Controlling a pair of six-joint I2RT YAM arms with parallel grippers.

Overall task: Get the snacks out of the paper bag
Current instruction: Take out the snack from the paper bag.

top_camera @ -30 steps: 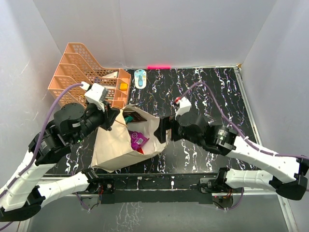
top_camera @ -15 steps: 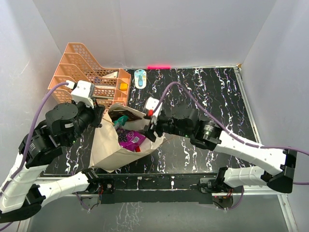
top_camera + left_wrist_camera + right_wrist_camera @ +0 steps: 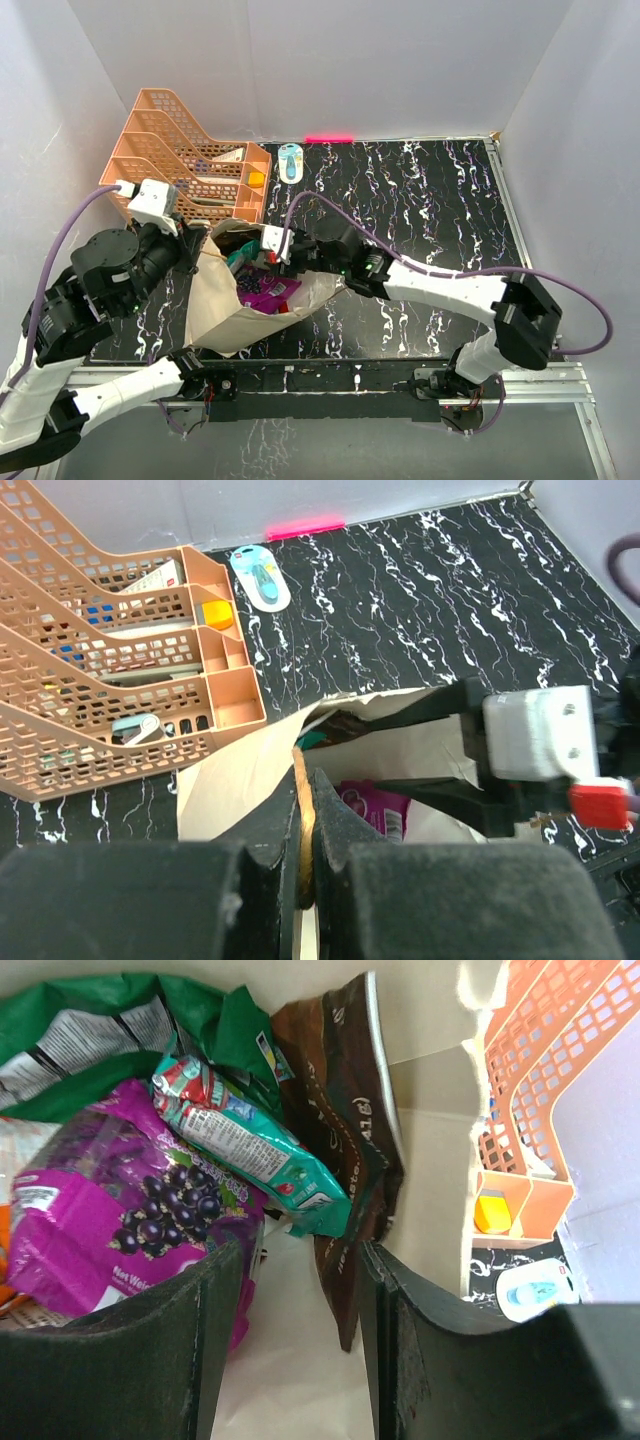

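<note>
The beige paper bag (image 3: 222, 312) lies at the front left with its mouth facing up and to the right. My left gripper (image 3: 305, 802) is shut on the bag's twisted paper handle and holds it up at the far left of the mouth (image 3: 200, 250). My right gripper (image 3: 300, 1270) is open inside the mouth (image 3: 262, 262), holding nothing. Between and ahead of its fingers lie the snacks: a purple pouch (image 3: 120, 1210), a teal-green packet (image 3: 240, 1145), a dark brown chip bag (image 3: 340, 1160) and a green packet (image 3: 100, 1020). The purple pouch also shows in the top view (image 3: 262, 290).
A peach tiered rack (image 3: 185, 160) stands just behind the bag at the back left, close to my left wrist. A small blue-and-white object (image 3: 291, 162) lies beside it near the back wall. The black marbled table (image 3: 430, 210) stretches to the right.
My right gripper has moved left from outside the bag's right edge into its mouth. My left gripper has pulled the handle further left, and the mouth gapes wider.
</note>
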